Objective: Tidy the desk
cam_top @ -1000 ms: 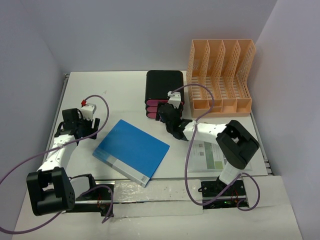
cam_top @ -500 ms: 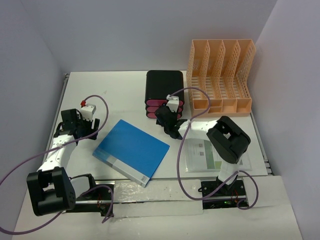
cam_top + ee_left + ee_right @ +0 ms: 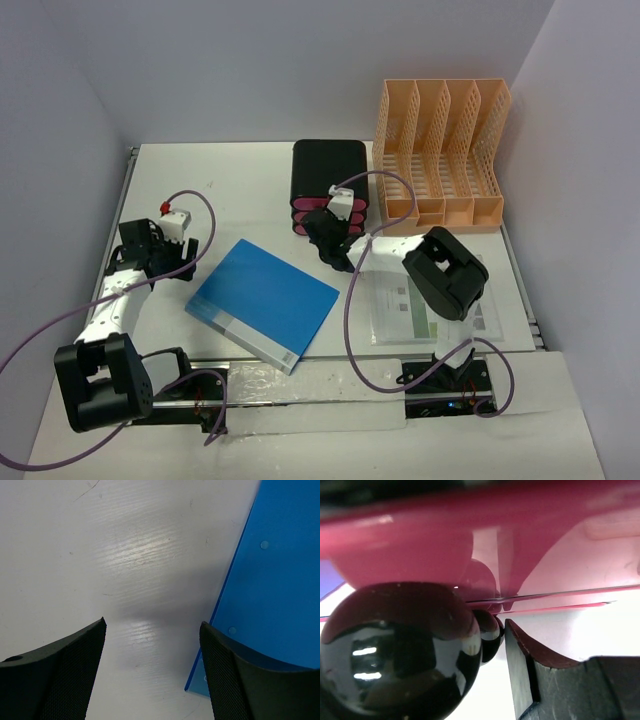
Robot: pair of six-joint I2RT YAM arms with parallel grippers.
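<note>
The white desk (image 3: 240, 185) carries a blue folder (image 3: 263, 303) lying flat left of centre. My left gripper (image 3: 180, 262) hovers low at the folder's left edge (image 3: 270, 570), open, with bare desk between its fingers (image 3: 65, 675). My right gripper (image 3: 332, 245) is pressed up to the pink drawers (image 3: 308, 216) of the black box (image 3: 328, 168). In the right wrist view a glossy black drawer knob (image 3: 400, 650) fills the left, just under a pink drawer front (image 3: 470, 525). One finger (image 3: 525, 675) stands close beside the knob; the other is hidden, so any grip is unclear.
An orange slotted file rack (image 3: 440, 150) stands at the back right, next to the black box. A printed sheet in a clear sleeve (image 3: 425, 312) lies on the right, partly under the right arm. A metal rail (image 3: 128, 190) runs along the desk's left edge.
My right gripper has moved down a little at the pink drawer fronts, and the arm's elbow has swung left. The left arm and the folder have stayed put.
</note>
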